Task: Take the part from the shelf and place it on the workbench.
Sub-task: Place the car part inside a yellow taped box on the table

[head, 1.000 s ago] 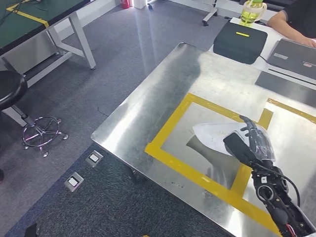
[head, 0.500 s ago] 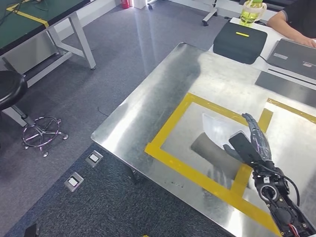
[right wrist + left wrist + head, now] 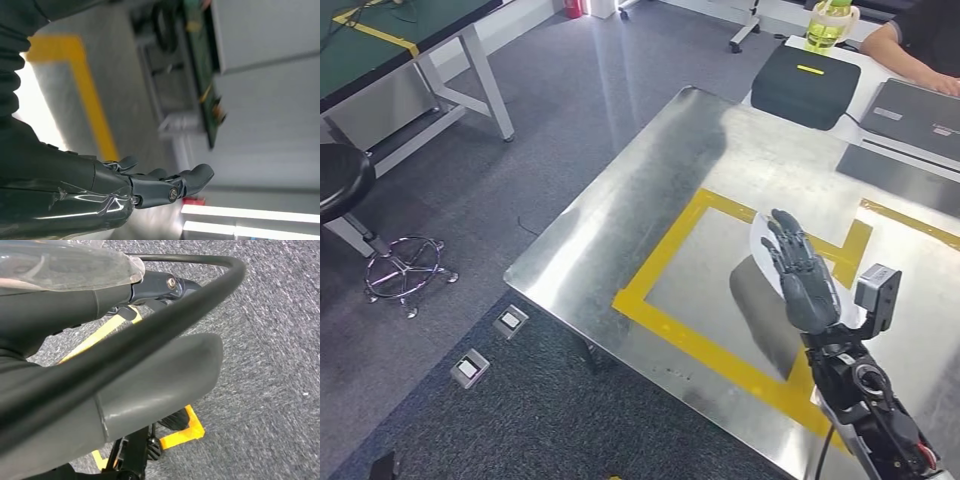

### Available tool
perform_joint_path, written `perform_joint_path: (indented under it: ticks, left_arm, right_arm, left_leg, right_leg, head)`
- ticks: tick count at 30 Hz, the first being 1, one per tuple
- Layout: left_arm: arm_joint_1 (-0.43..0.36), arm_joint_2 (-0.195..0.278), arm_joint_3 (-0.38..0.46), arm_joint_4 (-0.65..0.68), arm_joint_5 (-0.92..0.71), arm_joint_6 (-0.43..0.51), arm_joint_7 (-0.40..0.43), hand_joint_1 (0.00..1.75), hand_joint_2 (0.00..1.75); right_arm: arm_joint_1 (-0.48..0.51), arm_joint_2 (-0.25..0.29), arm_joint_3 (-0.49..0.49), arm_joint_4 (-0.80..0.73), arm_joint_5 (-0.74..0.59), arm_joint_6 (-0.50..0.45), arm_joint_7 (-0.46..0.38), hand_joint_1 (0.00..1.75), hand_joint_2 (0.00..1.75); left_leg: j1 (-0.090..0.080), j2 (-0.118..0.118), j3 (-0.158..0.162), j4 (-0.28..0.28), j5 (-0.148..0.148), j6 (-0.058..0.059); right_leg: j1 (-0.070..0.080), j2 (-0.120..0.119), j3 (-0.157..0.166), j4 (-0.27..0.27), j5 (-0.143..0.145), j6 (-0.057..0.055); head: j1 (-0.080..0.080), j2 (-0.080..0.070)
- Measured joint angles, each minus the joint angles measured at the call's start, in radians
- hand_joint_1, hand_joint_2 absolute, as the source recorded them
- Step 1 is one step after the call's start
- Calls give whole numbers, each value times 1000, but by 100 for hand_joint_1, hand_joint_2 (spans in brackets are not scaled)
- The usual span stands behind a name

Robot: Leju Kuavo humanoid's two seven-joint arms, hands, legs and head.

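The white, thin part (image 3: pixel 756 237) lies flat on the shiny metal workbench (image 3: pixel 652 190), across the right-hand strip of the yellow tape square (image 3: pixel 675 325). My right hand (image 3: pixel 803 275) hovers over it with straight, spread fingers, holds nothing and hides most of the part. In the right wrist view the same hand (image 3: pixel 151 187) shows extended fingers with nothing between them, above the bench and its yellow tape (image 3: pixel 90 100). My left hand (image 3: pixel 151 385) hangs over the grey carpet, thumb and fingers apart, with nothing in it.
A black case (image 3: pixel 807 85), a laptop (image 3: pixel 916 115) and a green bottle (image 3: pixel 832 22) stand at the bench's far side, where a person's arm (image 3: pixel 912 50) rests. A black stool (image 3: pixel 343 180) and a green table (image 3: pixel 395 30) stand left across the carpet.
My right hand has let go of the white part, opened and turned upright above it. The part now lies on the bench a little farther back.
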Motion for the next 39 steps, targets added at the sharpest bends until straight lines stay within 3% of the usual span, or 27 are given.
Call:
perform_joint_path:
  ticks: [11,18,22,24,26,28,29,30,31,32,34,36,38,39]
  left_arm:
    - [-6,-3,-2,0,-17,0,-3,0,0]
    - [-9,-5,-4,0,-19,0,-6,0,0]
    - [-9,-3,-5,0,-15,0,-6,0,0]
    - [-9,-2,-5,0,-15,0,-6,0,0]
    - [-9,-1,-5,0,-14,0,-6,0,0]
    - [-9,-1,-5,0,-14,0,-6,0,0]
    - [-9,-2,-5,0,-13,0,-6,0,0]
    - [-9,-2,-5,0,-13,0,-6,0,0]
    - [-9,-3,-6,0,-12,0,-6,0,0]
    - [-9,-3,-6,0,-11,0,-6,0,0]
    - [-10,-3,-6,0,-10,1,-4,0,0]
    - [-11,-1,-6,0,-8,4,-1,0,0]
    - [-9,0,-6,0,-8,7,2,0,0]
    - [-7,-1,-6,0,-8,8,2,0,0]
  right_arm:
    - [-110,181,241,-46,-165,233,-27,0,0]
    - [-169,272,383,-35,-134,266,-36,0,0]
    - [-198,319,464,-18,-112,264,-43,0,0]
    - [-208,334,488,-12,-110,262,-47,0,0]
    - [-217,343,505,-7,-109,262,-50,0,0]
    - [-221,345,520,0,-107,262,-51,0,0]
    - [-222,345,526,3,-105,262,-51,0,0]
    - [-221,345,531,7,-102,263,-52,0,0]
    - [-221,345,537,10,-99,264,-52,0,0]
    - [-223,345,542,12,-95,265,-53,0,0]
    - [-230,348,557,18,-84,268,-57,0,0]
    - [-238,354,576,25,-69,267,-65,0,0]
    - [-243,360,589,30,-62,266,-71,0,0]
    - [-246,363,593,33,-61,266,-73,0,0]
  left_leg:
    - [1,-1,1,-1,0,0]
    - [0,-1,1,1,-1,1]
    - [-3,-5,-1,5,-5,8]
    - [4,-7,8,-10,0,15]
    - [10,-10,20,-24,4,22]
    - [9,-17,24,-26,3,24]
    - [9,-25,25,-26,2,23]
    - [10,-33,26,-25,1,22]
    - [11,-43,27,-24,-1,19]
    - [13,-55,30,-22,-4,15]
    - [15,-79,30,-12,-12,3]
    - [18,-101,18,-3,-13,-12]
    - [25,-122,7,-4,-7,-28]
    - [28,-117,4,-1,-8,-34]
  right_leg:
    - [1,-1,1,0,-1,-1]
    - [0,-2,2,-1,-1,-1]
    - [-6,-7,4,-4,-2,6]
    - [-6,-3,2,2,-9,11]
    - [-8,13,-29,73,-48,15]
    - [-11,24,-103,223,-113,16]
    - [-11,26,-138,289,-133,17]
    - [-12,26,-159,322,-135,18]
    - [-14,27,-160,312,-114,19]
    - [-17,33,-141,262,-75,20]
    - [-26,77,-85,123,0,24]
    - [-30,116,-50,44,18,22]
    - [-24,107,-42,33,12,11]
    - [-22,95,-39,29,13,5]
  head:
    - [0,0]
    - [2,0]
    - [-4,0]
    - [-5,0]
    - [0,0]
    - [8,0]
    - [10,0]
    - [12,0]
    - [13,0]
    - [16,0]
    - [22,0]
    - [22,0]
    - [17,0]
    - [14,0]
